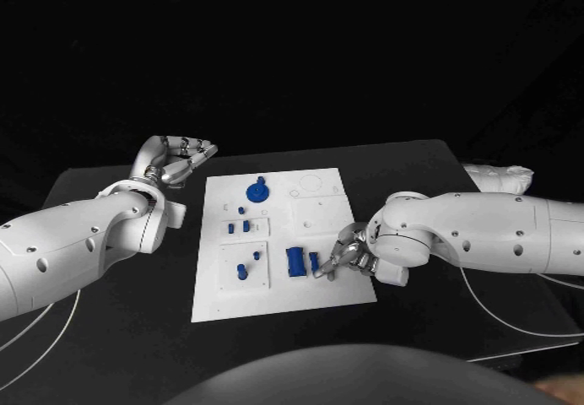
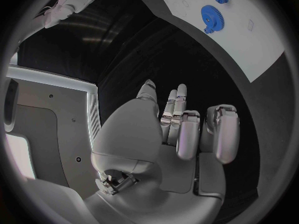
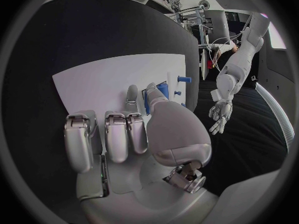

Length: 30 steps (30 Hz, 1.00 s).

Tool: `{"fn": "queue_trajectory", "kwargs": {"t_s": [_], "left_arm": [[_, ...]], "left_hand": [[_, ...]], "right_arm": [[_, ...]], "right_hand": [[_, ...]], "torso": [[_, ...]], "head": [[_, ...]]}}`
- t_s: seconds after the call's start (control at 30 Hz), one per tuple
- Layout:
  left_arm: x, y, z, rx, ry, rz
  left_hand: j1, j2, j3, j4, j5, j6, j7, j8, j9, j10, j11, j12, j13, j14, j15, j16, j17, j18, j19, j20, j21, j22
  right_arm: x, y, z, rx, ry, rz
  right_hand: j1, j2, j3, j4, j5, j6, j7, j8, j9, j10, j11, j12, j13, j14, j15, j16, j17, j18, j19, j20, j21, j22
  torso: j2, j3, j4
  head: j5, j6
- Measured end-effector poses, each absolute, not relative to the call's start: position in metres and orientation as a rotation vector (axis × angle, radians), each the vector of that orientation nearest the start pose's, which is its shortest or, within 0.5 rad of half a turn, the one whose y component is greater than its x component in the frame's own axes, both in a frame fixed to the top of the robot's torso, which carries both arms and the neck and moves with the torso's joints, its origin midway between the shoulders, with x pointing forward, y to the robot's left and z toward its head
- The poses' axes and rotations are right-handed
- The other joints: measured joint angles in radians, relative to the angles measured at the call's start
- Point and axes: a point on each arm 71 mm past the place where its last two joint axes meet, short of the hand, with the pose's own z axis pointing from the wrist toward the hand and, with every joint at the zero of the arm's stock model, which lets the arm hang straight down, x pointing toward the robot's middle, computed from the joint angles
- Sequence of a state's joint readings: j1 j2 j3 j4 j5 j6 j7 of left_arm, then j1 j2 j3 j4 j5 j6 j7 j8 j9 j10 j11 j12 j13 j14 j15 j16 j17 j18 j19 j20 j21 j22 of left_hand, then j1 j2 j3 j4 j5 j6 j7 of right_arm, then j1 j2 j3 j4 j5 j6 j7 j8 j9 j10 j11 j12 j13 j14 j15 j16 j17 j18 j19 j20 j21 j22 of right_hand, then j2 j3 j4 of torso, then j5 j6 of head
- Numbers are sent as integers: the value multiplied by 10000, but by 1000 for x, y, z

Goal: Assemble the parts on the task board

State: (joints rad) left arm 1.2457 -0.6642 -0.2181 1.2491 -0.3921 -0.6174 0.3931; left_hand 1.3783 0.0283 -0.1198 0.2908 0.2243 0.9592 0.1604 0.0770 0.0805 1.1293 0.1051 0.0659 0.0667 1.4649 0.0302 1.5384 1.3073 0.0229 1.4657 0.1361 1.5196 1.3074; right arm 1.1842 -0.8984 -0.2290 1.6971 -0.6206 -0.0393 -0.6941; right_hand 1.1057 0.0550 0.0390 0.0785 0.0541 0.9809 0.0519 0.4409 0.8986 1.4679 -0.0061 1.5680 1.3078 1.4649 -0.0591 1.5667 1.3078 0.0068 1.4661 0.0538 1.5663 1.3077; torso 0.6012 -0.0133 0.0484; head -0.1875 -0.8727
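Right hand (image 1: 344,256) first: it sits low over the near right part of the board (image 1: 328,291), thumb and a finger brought together around a small blue part (image 1: 316,261) at their tips, the other fingers curled back toward my palm. From the wrist view I see that part (image 3: 161,90) peeking out just past my thumb, standing slim and upright against the white plate, so I judge I have it pinched, though the contact itself is partly hidden by my own thumb. Just beside it, on the side toward my left arm, lies a larger blue block (image 1: 296,261), its long axis running away from me along the board; the two are close enough that I cannot tell whether they touch. Farther that way are smaller blue pegs (image 1: 240,271) in a recessed square, two more (image 1: 247,226) in the square beyond, and a blue gear (image 1: 256,191) toward the far end. Left hand (image 1: 182,157) hangs well off the board, past its far left corner, fingers loosely curled and holding nothing; the gear (image 2: 213,16) is the part nearest to it. What matters for my next move is that the block lies to the left of my right hand, parallel to the board's long edge, and that my right hand is far nearer to it than my left, so the work here falls to my right.
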Motion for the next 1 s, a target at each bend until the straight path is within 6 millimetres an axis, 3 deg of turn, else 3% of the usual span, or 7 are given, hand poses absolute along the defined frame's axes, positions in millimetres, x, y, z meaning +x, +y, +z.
{"fn": "queue_trajectory", "kwargs": {"t_s": [1.0], "left_arm": [[525,212,-217,-6652,14031,-10532]], "left_hand": [[44,44,0,0,0,0,0,0,0,0,0,0,0,0,0,0,0,0,0,0,-16,0]], "right_arm": [[384,-209,-289,7039,26445,4322]], "right_hand": [[7,6,-29,-25,0,0,0,0,101,-35,-35,0,-3,0,0,0,-3,0,0,0,0,-3]], "torso": [[4,0,6]], "head": [[22,0]]}}
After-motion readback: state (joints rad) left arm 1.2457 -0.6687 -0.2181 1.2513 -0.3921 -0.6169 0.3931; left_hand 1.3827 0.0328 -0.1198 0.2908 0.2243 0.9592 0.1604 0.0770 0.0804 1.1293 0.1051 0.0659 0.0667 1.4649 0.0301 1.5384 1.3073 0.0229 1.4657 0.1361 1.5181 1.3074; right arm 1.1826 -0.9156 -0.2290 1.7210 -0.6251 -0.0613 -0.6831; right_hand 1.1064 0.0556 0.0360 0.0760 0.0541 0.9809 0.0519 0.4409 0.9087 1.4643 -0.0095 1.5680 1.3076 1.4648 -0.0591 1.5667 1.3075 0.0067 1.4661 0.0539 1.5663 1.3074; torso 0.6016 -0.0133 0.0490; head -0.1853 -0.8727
